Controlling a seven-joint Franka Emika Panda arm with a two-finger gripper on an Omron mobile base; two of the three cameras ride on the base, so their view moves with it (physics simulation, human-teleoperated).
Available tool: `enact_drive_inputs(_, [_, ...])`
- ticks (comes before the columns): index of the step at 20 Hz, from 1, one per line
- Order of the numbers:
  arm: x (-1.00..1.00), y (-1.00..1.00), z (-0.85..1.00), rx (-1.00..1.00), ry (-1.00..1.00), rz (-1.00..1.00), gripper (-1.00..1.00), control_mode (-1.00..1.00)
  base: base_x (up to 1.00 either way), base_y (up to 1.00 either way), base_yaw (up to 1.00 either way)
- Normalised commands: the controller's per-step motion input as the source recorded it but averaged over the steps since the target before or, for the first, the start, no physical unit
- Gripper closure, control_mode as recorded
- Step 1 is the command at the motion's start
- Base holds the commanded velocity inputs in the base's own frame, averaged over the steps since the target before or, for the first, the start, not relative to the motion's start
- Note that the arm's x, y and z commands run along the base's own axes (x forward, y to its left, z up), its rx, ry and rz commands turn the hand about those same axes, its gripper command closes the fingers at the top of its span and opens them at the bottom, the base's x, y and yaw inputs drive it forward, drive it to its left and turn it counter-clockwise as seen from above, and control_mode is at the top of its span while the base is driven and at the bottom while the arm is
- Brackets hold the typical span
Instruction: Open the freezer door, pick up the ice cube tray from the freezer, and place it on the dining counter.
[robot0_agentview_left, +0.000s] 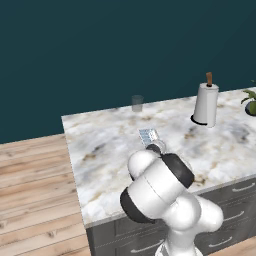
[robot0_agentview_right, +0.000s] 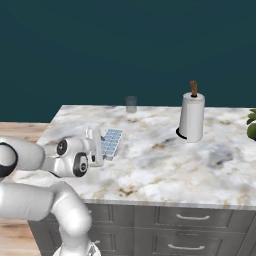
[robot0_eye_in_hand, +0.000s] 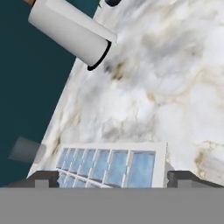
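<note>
— So where do we see the ice cube tray?

— It is at our gripper, above the dining counter worktop, near its left edge and well apart from the paper towel roll and the glass at the far edge.

— And our fingers?

— Spread wide on either side of the tray's near end, and we cannot tell if they touch it.
</note>
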Motion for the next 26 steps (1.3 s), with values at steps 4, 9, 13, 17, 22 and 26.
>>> enact_drive_inputs(4, [-0.13, 0.00, 1.00, 0.07, 0.32, 0.00, -1.00, -1.00, 0.00, 0.00, 0.00])
enact_drive_inputs(9, [-0.24, 0.00, 1.00, 0.09, 0.39, 0.00, -1.00, -1.00, 0.00, 0.00, 0.00])
enact_drive_inputs(13, [-0.38, 0.00, 1.00, 0.09, 0.41, 0.00, -1.00, -1.00, 0.00, 0.00, 0.00])
enact_drive_inputs(17, [-0.41, 0.02, 1.00, 0.06, 0.43, 0.00, -1.00, -1.00, 0.00, 0.00, 0.00])
enact_drive_inputs(22, [-0.47, 0.14, 0.97, 0.03, 0.41, 0.04, -1.00, -1.00, 0.00, 0.00, 0.00])
enact_drive_inputs(26, [-0.81, 0.20, 0.74, 0.01, 0.29, 0.08, -1.00, -1.00, 0.00, 0.00, 0.00])
